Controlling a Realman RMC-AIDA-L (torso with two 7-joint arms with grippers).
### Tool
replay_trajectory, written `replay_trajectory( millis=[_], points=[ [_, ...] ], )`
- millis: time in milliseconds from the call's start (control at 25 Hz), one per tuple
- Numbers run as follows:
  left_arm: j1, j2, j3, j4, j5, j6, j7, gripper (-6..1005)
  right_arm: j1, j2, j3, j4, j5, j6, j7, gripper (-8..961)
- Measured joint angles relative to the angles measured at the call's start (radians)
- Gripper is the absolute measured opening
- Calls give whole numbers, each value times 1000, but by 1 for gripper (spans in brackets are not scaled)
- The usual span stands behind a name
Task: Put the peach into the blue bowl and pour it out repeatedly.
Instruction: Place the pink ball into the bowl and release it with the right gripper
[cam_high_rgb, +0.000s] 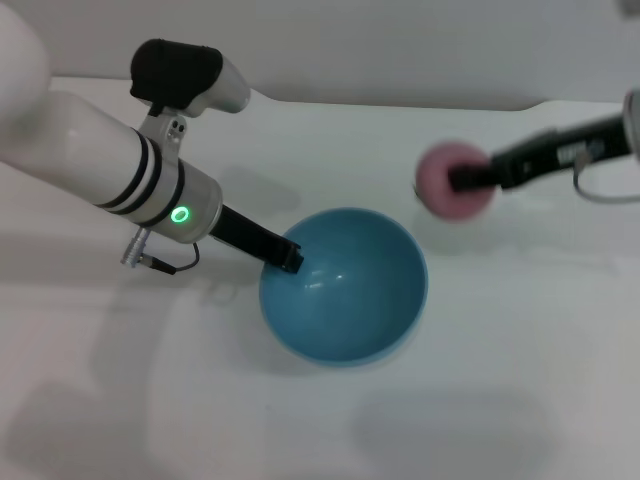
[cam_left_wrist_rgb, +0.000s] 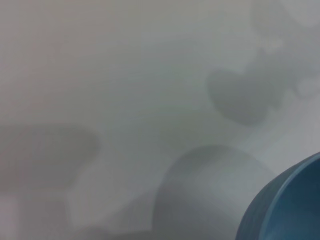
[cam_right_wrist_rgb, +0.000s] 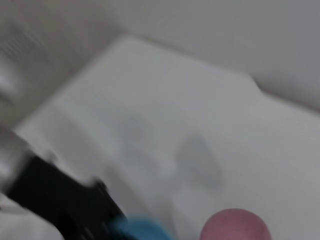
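Observation:
The blue bowl sits on the white table in the middle of the head view, tilted slightly, its inside bare. My left gripper is shut on the bowl's left rim. The bowl's edge also shows in the left wrist view. The pink peach is held above the table to the right of and beyond the bowl, clamped in my right gripper. The peach also shows in the right wrist view, with the blue bowl and the left arm behind it.
The white table spreads around the bowl, with its far edge against a pale wall. My left arm crosses the left side of the table.

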Motion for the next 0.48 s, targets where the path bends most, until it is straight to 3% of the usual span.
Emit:
replay_trajectory(
  millis=[280, 480],
  points=[
    [-3, -3, 44, -1, 0, -22, -28, -2, 15, 1, -25, -63, 144, -32, -7, 148],
    [-4, -3, 49, -3, 0, -59, -51, -2, 23, 3, -125, -50, 145, -35, -8, 107]
  ],
)
